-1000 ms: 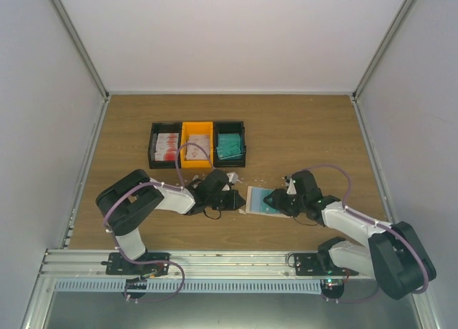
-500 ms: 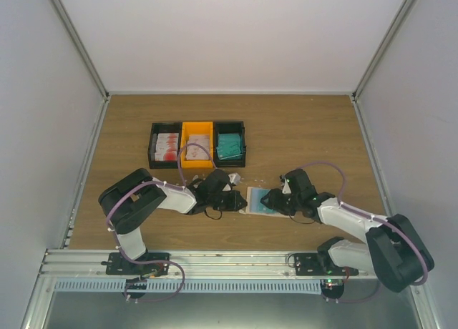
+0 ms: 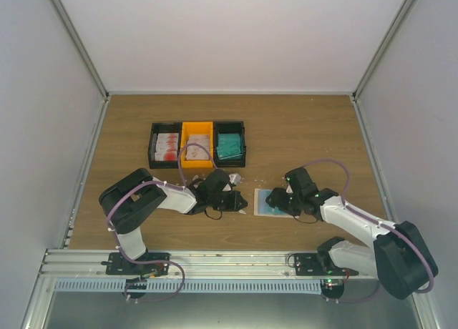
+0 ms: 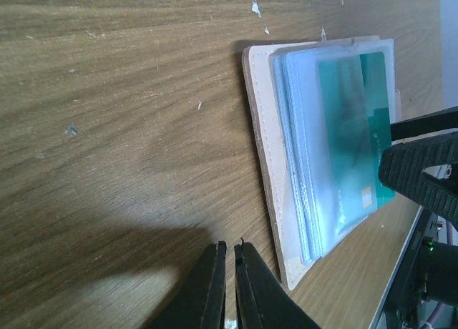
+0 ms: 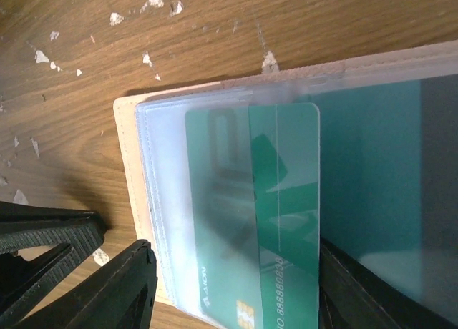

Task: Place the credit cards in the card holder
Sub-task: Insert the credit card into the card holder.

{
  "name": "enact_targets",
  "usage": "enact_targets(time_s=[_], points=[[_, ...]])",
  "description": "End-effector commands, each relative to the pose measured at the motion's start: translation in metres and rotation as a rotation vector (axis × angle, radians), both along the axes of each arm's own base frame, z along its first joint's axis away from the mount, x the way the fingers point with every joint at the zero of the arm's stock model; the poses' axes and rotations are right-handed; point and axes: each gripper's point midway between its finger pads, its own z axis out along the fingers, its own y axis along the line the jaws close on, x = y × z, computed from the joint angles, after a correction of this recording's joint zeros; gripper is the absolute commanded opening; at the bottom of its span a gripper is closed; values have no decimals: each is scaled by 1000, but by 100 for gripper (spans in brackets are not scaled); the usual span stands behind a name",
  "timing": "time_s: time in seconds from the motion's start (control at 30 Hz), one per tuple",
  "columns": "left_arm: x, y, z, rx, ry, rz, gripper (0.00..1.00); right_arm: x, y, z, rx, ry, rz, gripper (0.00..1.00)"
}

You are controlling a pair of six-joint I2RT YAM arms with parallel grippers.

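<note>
The beige card holder [image 3: 268, 202] lies open on the wood between my two grippers, its clear sleeves facing up. It also shows in the left wrist view [image 4: 261, 129] and the right wrist view [image 5: 129, 164]. A teal credit card [image 5: 283, 222] lies on it, its left part under a clear sleeve; it also shows in the left wrist view [image 4: 354, 129]. My right gripper [image 5: 232, 272] is open, one finger on each side of the card, the right finger at the card's outer edge. My left gripper [image 4: 229, 244] is shut and empty, low over the wood just left of the holder.
Joined black-orange-black bins [image 3: 197, 144] stand behind, with white-red cards [image 3: 166, 146] on the left and teal cards [image 3: 229, 144] on the right. Small white scraps [image 5: 154, 0] litter the wood by the holder. Walls close in the table on three sides.
The card holder and the right gripper have shifted a little to the right. The left gripper has stayed almost in place.
</note>
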Motion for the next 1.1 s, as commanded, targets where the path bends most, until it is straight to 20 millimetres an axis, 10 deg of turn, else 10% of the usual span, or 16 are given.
enact_targets(time_s=[0.0, 0.3, 0.53, 1.07], points=[[-6, 2, -12, 40, 10, -25, 10, 2, -11, 9, -84, -14, -22, 60], [-4, 1, -10, 41, 6, -23, 11, 7, -33, 19, -217, -49, -67, 66], [-2, -4, -7, 35, 3, -34, 11, 9, -23, 15, -203, -50, -14, 43], [-5, -13, -20, 56, 41, -84, 11, 8, 6, -1, -80, -22, 54, 42]])
